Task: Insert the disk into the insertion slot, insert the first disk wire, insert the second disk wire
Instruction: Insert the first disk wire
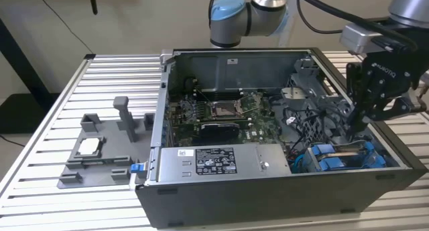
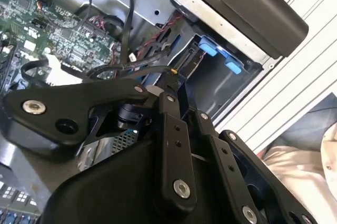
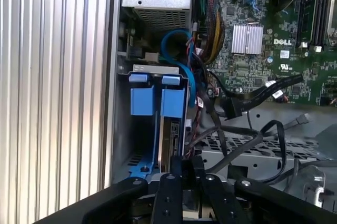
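The claw (image 1: pixel 360 126) hangs inside the open case (image 1: pixel 268 201) at the exterior view's right, its tips just above the slot (image 1: pixel 305 160) in the case's near corner on that side. The disk (image 1: pixel 345 151) sits inside the slot, with its blue carrier (image 1: pixel 330 163) showing around it. In the first wrist view the claw (image 3: pixel 182 162) is right by the disk's (image 3: pixel 169 137) exposed end, and the carrier (image 3: pixel 143 101) and the slot's (image 3: pixel 155 69) grey rim lie just beyond it. The fingers are drawn close together, with barely a gap between them. In the second wrist view a black wire (image 2: pixel 121 68) runs up towards the tips of the claw (image 2: pixel 172 79), but I cannot tell whether it is pinched there. A blue cable (image 3: pixel 189 81) loops just beside the slot, between it and the green board (image 3: pixel 274 50). The grey power box (image 1: pixel 221 163) lies next to the slot towards the exterior view's left. A grey fixture (image 1: pixel 100 150) stands on the slatted table (image 1: pixel 40 155) outside the case, well apart from the claw.
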